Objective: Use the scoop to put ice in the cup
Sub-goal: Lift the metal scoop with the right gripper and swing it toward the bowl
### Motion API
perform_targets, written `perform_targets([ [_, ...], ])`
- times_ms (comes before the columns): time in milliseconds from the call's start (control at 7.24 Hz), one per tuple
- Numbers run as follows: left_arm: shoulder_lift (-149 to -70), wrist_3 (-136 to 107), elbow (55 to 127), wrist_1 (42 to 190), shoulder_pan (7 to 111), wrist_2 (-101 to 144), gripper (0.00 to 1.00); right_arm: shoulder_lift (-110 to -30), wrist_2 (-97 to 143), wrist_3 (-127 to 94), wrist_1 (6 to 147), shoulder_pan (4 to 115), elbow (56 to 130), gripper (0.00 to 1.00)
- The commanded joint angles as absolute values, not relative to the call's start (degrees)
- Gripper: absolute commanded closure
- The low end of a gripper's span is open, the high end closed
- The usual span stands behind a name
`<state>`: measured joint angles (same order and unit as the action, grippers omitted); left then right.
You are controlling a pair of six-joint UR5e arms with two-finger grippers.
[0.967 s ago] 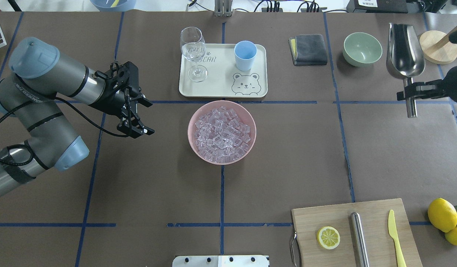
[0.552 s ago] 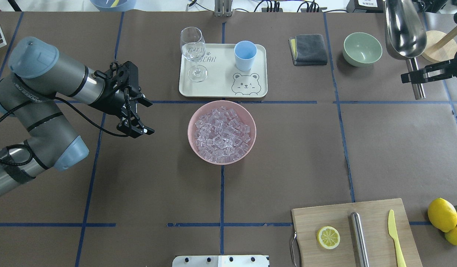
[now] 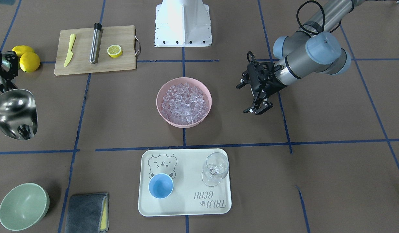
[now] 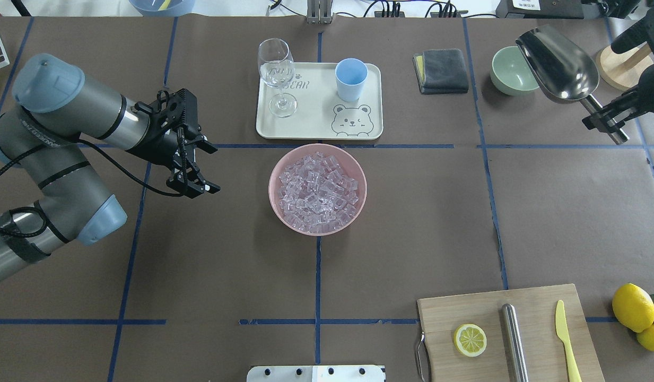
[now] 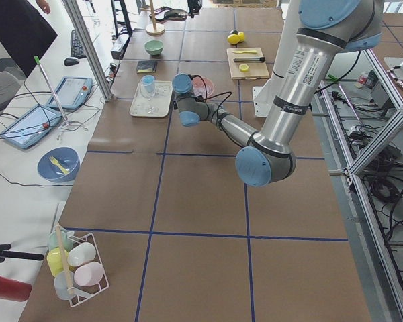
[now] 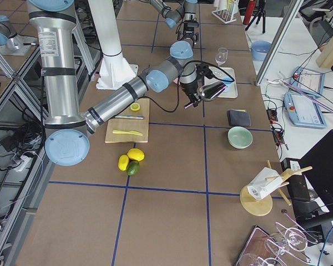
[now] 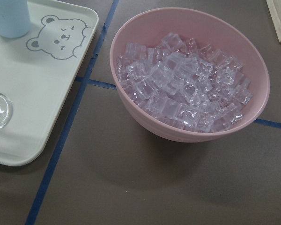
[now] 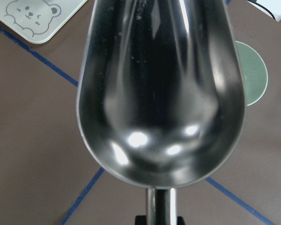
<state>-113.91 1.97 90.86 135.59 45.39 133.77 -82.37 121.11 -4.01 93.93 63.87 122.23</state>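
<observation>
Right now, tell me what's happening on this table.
The right gripper holds the steel scoop by its handle, raised in the air near the green bowl; the scoop is empty. All the ice sits in the pink bowl mid-table. The blue cup stands empty on the tray. The left gripper hovers open beside the pink bowl, holding nothing.

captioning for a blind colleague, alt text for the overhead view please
The right gripper holds an empty scoop by its handle at far right. A pink bowl of ice sits in the middle, the cup on a tray behind it; the left gripper hangs open.
</observation>
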Motion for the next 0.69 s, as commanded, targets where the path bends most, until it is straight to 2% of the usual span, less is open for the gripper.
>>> perform_targets([
  [0, -113.9, 2.1, 90.6, 135.6, 45.4, 133.8, 0.0, -73.5, 113.6, 11.0, 110.1, 59.7, 121.7, 1.0],
  [276, -114.0, 2.2, 90.5, 135.6, 45.4, 133.8, 0.0, -64.9, 105.2, 23.9, 122.6, 54.8, 120.2, 1.0],
  [552, -114.1, 2.1, 90.5, 135.6, 45.1, 133.8, 0.0, -63.3, 105.0, 37.2, 123.4, 54.1, 118.9, 1.0],
])
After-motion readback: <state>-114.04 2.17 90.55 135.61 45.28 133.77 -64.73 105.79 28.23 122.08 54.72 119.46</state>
